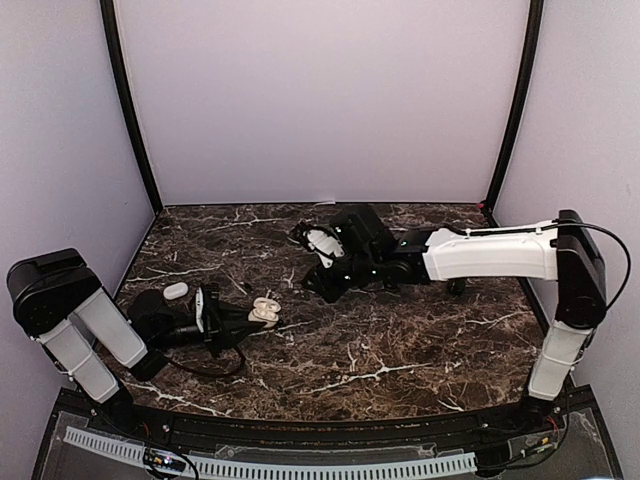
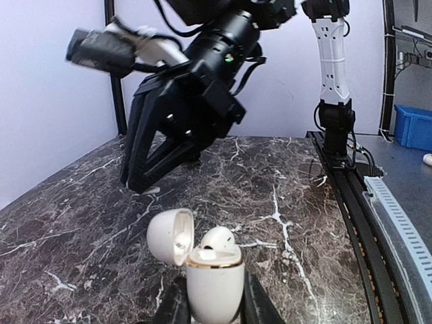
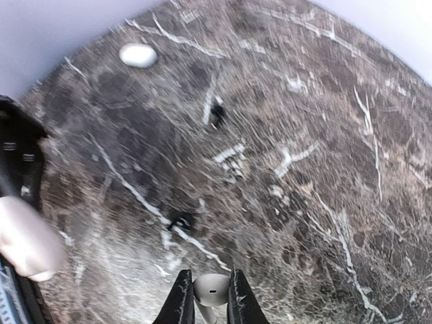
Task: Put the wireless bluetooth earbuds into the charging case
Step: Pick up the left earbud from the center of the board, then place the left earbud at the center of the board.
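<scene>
— What has the right arm got there?

— An earbud. The held earbud (image 3: 210,290) is smooth, glossy white plastic with a rounded head and a short stem. The right gripper (image 3: 207,283) is closed on it, one black finger on each side.

— Which way does it lie?

— Its long axis runs along the fingers. The head is out at the tips and the stem runs back between them. It hangs well above the table (image 1: 400,340), near the middle.

— And the other one?

— The seated earbud (image 2: 217,238) is in the charging case (image 2: 214,287). Only its rounded head shows above the mouth, so the stem must point down inside.

— What is the case like?

— It is a white, egg-smooth shell with a thin gold-coloured band round the opening. It stands upright, mouth up. The lid (image 2: 169,236) is swung open to one side with its hollow showing. The left gripper (image 2: 214,297) is clamped on the lower body of the case, well above the table's left part.

— So what's the count?

— Two earbuds I'm sure of, one case and two grippers. A white oval piece (image 1: 176,291) also lies on the marble beside the left arm, and I can't tell what it is.

— What is the tabletop?

— It is dark brown stone, polished, with white veins.
</scene>
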Controlling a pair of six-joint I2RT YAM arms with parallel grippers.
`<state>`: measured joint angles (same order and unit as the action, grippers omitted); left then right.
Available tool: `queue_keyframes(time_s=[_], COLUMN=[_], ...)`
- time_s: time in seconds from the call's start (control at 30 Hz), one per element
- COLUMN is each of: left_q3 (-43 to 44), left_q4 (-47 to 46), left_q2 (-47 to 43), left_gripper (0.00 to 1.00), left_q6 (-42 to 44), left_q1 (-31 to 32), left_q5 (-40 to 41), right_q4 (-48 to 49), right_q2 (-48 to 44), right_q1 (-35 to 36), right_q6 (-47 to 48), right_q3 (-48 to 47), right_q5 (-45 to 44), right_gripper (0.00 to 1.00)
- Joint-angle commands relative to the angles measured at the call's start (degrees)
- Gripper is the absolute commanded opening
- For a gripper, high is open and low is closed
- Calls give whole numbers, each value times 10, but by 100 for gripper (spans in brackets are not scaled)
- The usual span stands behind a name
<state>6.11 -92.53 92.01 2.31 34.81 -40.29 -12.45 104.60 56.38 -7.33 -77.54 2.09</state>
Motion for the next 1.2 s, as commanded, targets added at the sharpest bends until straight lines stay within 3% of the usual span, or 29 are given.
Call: queue_keyframes(time_s=[0.0,0.23,0.53,1.17], left_q3=[29,93,177,302], left_q4=[-125,-125,-125,-125], left_q2=[-5,6,37,98], left_gripper=[0,0,0,0], left_q6=[-42,-47,-20,-32], left_q1=[4,48,100,152], left_q5=[34,84,113,135], right_q4=[158,419,632,806], right_q2=[-79,-202,-234,-232], right_q1=[14,28,39,48], right_q6=[-32,-70,-104,-9], right_q3=[73,225,310,392], right_q5=[-2,23,91,103], right_gripper=[12,11,9,7])
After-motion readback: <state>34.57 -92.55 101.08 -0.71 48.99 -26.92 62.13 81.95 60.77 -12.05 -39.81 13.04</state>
